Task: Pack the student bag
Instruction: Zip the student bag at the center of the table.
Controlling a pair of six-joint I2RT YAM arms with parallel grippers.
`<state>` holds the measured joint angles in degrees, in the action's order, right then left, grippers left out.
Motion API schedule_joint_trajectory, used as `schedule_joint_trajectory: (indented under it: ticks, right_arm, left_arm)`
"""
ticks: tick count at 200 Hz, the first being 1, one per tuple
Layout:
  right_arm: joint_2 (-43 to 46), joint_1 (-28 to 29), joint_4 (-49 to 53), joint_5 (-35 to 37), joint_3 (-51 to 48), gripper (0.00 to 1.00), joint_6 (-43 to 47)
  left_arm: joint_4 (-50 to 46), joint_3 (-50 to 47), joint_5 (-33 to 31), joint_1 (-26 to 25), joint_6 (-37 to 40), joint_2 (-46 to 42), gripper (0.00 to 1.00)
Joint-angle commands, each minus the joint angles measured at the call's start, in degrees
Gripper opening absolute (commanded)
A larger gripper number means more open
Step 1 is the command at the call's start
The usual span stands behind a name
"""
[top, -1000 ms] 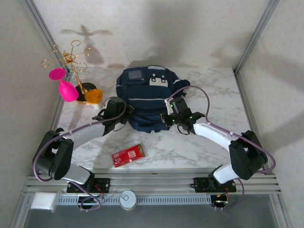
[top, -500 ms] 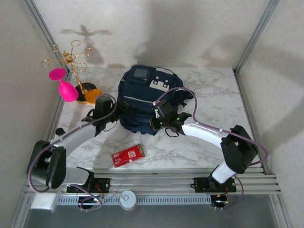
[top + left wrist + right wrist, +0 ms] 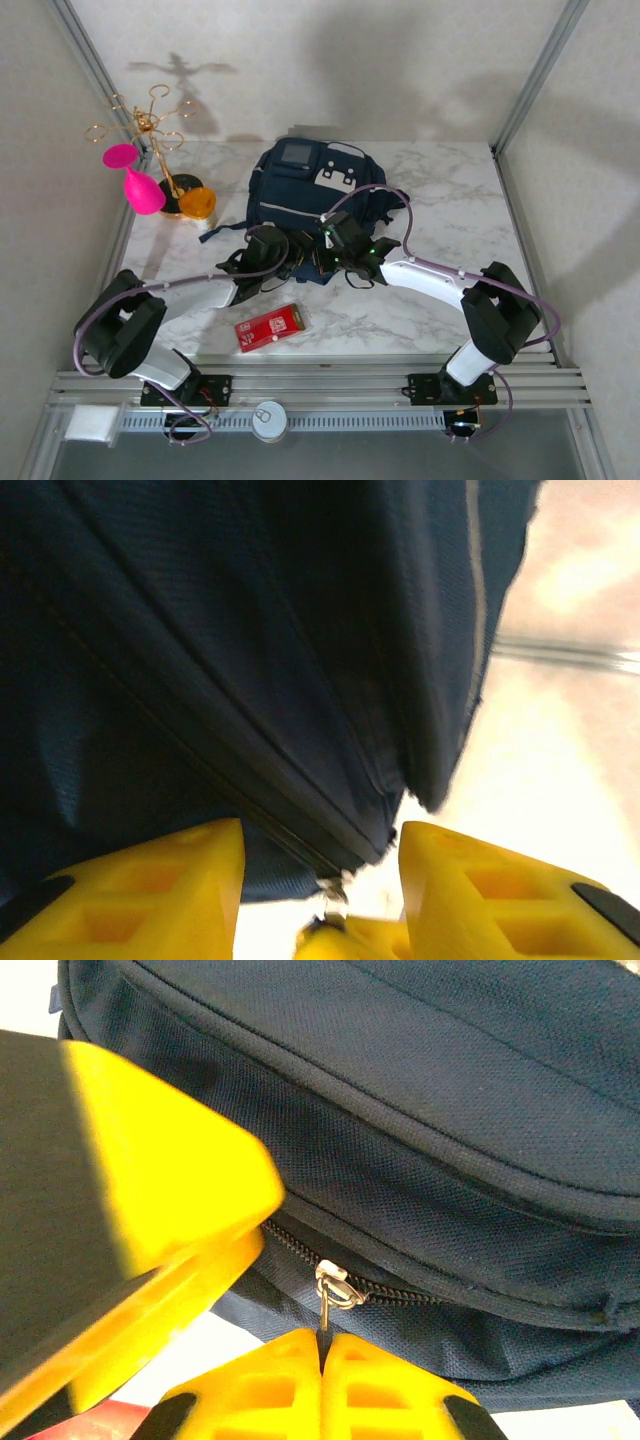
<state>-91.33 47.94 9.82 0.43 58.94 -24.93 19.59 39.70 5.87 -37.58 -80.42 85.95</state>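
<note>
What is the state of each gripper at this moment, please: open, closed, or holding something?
Left gripper: open, one finger on either side of an edge of the student bag.
Right gripper: closed, pinching the bag's zipper pull.

Navy student bag [image 3: 290, 205], thin pale stripe (grey-white front patches); box [image 3: 270, 327] red; table [image 3: 450, 210] white-grey marble.

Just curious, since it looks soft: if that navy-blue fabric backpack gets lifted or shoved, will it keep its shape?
Probably floppy: the navy-blue fabric backpack shows folds in the left wrist view. A push would likely bunch it rather than slide it whole. Lying flat on the marble-patterned table, it seems unlikely to roll.
</note>
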Motion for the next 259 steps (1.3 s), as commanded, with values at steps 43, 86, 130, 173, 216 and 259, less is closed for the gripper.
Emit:
schedule_joint_trajectory:
  ticks: [43, 86, 130, 173, 216, 259]
  right_arm:
    - [0.2, 0.9, -1.2, 0.3, 0.2, 0.00, -0.2]
    - [4.0, 0.3, 5.0, 10.8, -2.6, 0.00, -4.1]
    - [8.6, -4.4, 8.9, 14.9, -6.6, 0.00, -5.3]
    - [8.3, -13.9, 3.4, 14.2, -7.6, 0.00, -4.5]
    - [1.3, -20.6, -3.1, 14.3, -2.7, 0.00, -3.1]
    - [0.0, -21.4, -2.7, 14.5, -1.0, 0.00, -2.0]
  left_arm:
    - [-0.6, 5.5, -9.2, 0.6, -0.5, 4.0, 0.10]
    - [-8.2, 5.8, -9.5, 3.1, 4.1, -1.1, 0.00]
    - [-12.0, 1.8, -6.2, 7.5, 8.4, -9.6, 0.00]
    - [-15.9, -0.6, -3.7, 11.4, 12.7, -13.9, 0.00]
    - [-18.2, -0.8, -2.7, 13.0, 15.5, -14.1, 0.00]
    - [-19.1, -0.7, -2.7, 13.9, 16.9, -14.0, 0.00]
